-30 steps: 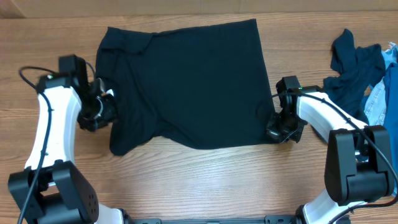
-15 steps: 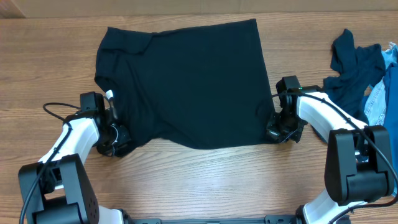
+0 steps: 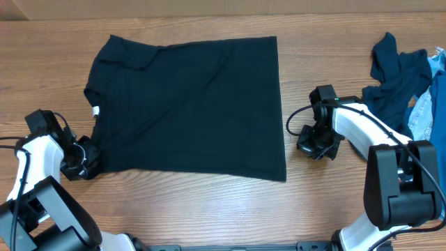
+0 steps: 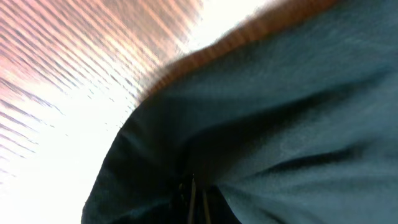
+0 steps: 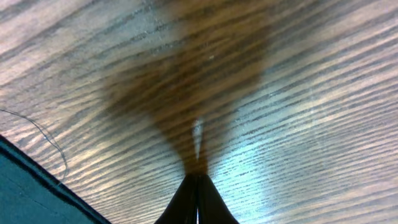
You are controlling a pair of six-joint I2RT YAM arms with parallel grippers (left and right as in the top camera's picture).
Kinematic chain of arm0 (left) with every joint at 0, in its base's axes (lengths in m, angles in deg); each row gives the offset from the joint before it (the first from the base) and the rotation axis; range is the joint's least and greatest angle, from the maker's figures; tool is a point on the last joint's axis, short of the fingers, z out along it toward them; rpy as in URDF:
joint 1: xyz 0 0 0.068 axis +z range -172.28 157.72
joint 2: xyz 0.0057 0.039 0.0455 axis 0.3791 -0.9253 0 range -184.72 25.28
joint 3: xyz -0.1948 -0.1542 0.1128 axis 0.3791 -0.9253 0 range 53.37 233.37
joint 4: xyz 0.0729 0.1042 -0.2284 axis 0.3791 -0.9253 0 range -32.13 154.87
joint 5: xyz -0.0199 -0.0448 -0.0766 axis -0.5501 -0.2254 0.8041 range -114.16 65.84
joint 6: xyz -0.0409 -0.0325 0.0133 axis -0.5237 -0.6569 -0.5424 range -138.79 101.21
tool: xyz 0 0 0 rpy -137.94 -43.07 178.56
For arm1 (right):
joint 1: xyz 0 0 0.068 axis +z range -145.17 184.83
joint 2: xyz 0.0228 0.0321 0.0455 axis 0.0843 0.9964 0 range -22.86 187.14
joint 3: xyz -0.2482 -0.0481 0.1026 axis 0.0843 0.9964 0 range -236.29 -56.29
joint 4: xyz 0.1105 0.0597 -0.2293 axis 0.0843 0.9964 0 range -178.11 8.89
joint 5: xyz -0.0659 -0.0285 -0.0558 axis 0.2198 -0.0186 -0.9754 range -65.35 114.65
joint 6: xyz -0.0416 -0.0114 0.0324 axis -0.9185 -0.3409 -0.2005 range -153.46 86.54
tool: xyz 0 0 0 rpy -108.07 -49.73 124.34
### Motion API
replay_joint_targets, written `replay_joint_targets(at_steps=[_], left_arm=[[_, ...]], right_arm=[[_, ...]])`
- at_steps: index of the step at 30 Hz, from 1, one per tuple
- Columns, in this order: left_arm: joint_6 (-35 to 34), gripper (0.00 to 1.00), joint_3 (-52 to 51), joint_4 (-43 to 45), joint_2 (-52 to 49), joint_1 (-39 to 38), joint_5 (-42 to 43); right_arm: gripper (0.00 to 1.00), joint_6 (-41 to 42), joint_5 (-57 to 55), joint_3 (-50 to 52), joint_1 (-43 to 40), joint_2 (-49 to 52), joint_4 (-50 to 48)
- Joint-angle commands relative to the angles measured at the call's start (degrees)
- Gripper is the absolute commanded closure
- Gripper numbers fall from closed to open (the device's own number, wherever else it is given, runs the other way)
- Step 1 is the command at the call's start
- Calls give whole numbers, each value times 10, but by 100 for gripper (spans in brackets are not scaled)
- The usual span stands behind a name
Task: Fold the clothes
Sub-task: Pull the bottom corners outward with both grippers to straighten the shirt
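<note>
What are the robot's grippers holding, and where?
The left gripper pinches the near-black fabric T-shirt at its near left corner. The right gripper holds nothing.

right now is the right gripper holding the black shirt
No, the right gripper is shut over bare table, clear of the shirt.

Plain near-black navy short-sleeved T-shirt (image 3: 188, 104): spread flat, mid-worktop (image 3: 209, 209), few creases, small white tag (image 3: 95, 110) at its left edge. Rumpled dark blue garment (image 3: 394, 70) heaped at right edge; pale blue denim (image 3: 428, 104) touching it.
</note>
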Motion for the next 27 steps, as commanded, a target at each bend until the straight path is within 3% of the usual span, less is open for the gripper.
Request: replay_joint_targets(at_steps=[1,5,9,11,13,19,25,27], left_arm=[[25,94,25,-8,-4,3,15],[26,94,25,-18,-4,3,15],[26,94,25,-23,-4,3,14],[26,94,25,-25,-4,3,14],[26,94,25,-27,-4,3,14],[34,95,25,-29,-4,3,14],[35,95,25,-33,-4,3,14],[35,95,25,-33,-4,3,14]], right_arm=[[96,-110,117,1,0,-16,-21],[96,-201,222,-9,19,-33,-29],[50,-199,219,-4,27,-35,-12],[43,-189,217,9,26,-35,-13],[43,-181,217,25,26,-30,-12],[45,-139,231,96,26,-29,-9],[96,-139,260,102,26,-29,-5],[96,-139,260,101,26,-29,-3]])
